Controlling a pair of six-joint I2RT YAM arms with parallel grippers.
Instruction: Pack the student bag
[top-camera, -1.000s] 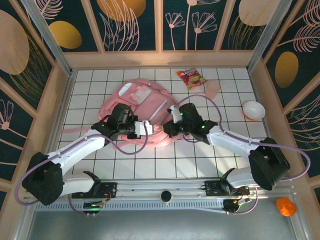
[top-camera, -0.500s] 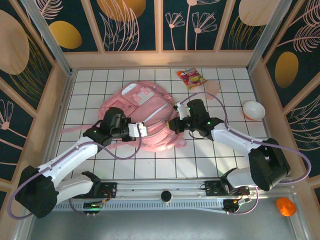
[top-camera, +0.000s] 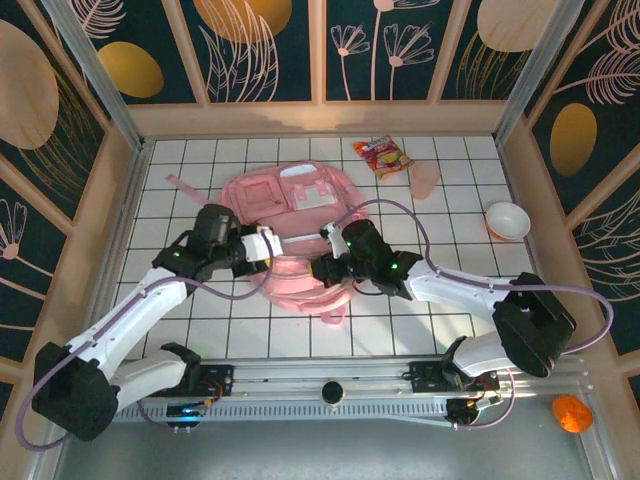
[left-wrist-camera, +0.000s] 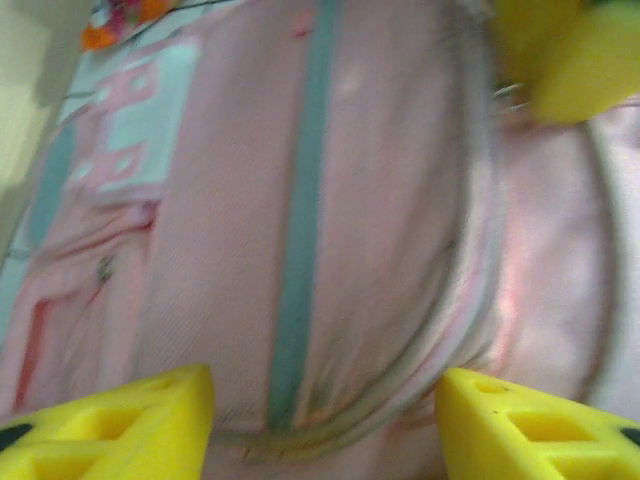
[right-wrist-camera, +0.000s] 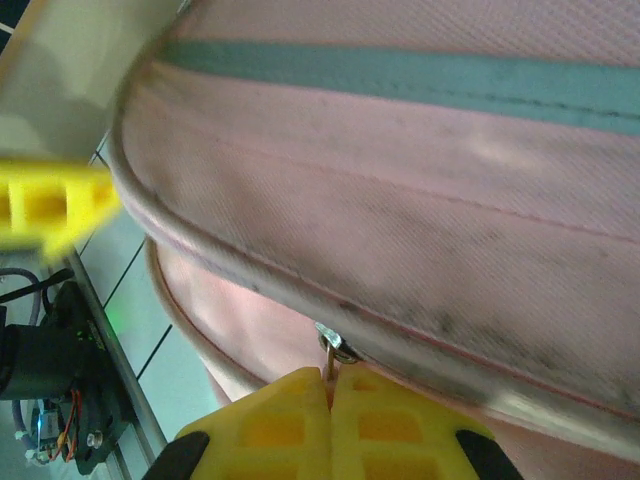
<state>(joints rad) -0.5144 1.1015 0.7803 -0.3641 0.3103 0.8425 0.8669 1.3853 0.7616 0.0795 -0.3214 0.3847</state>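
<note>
Spreading across the far half of the white tiled table (top-camera: 290, 340), the student bag (top-camera: 300, 215) lies flat with its front panels up, its long axis running from the far side toward the arm bases and leaning a little to the right at its near end. Both arms reach in over it, so the bag sits directly ahead of each wrist. The left gripper (top-camera: 268, 244) is at the bag's left edge and the right gripper (top-camera: 322, 268) at its near right edge, neither one clearly closer than the other. In the left wrist view the left's yellow fingers (left-wrist-camera: 110, 420) stand well apart. Pink fabric and a curving zip seam lie beyond the gap, nothing is held, and whether the pads touch the cloth cannot be told. The right's jaws are pressed together at the seam. A white bowl (top-camera: 492, 222) sits well apart to the right, and a snack packet (top-camera: 382, 156) lies just beyond the bag's far right corner; these are probably things to go inside. Smallest of all is the zipper pull (right-wrist-camera: 335, 350), a small metal tab pinched between the right fingertips. The next move likely turns on drawing that tab along the curved seam while the left arm, free and beside the opposite edge, steadies the bag.
</note>
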